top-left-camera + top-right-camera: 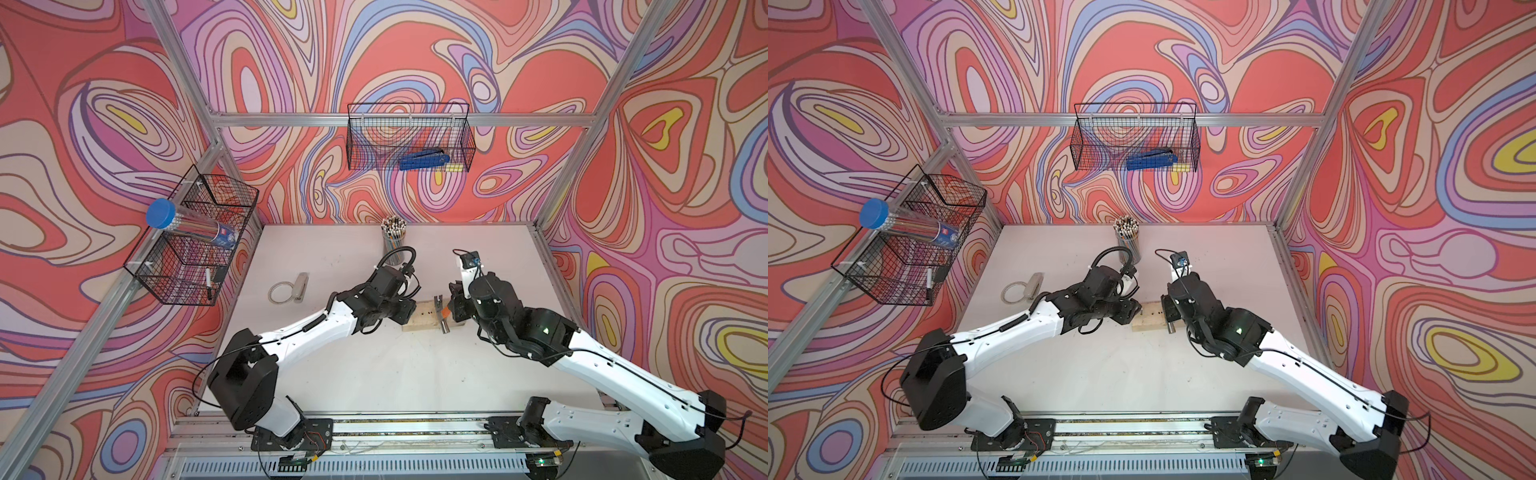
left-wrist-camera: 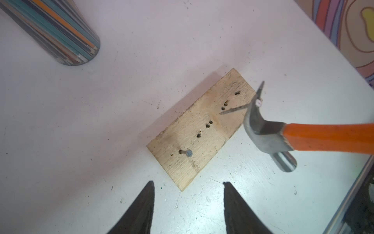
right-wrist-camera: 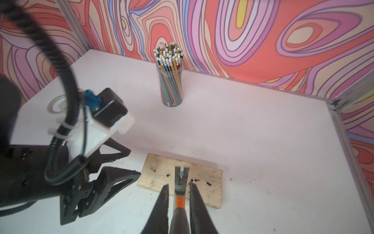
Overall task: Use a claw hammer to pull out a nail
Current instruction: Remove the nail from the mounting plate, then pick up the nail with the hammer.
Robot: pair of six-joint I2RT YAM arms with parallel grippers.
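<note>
The work surface is a white table [image 1: 374, 374] enclosed by walls with a swirled pattern and an aluminium frame. Both arms reach forward from their bases and converge on a wooden board [image 1: 424, 318] lying flat near the table's middle. The left gripper [image 2: 188, 183] sits low, just beside one short end of the board, its fingers spread and holding nothing. The right gripper [image 3: 179, 184] comes in from the opposite side with its fingers pressed onto the handle of the claw hammer [image 3: 180, 200]. The hammer has a steel head [image 2: 263, 129], an orange neck and a dark handle, and it is held over the board with the claw pointing toward the back wall. A nail [image 2: 234, 108] is caught in the claw slot, tilted, its tip free in the air above the wood. A second nail [image 2: 187, 153] stands in the board near the left gripper. The board carries several open holes. A jar of pencils [image 3: 172, 87] stands well behind the board. Bare table lies between the board and the arm bases.
</note>
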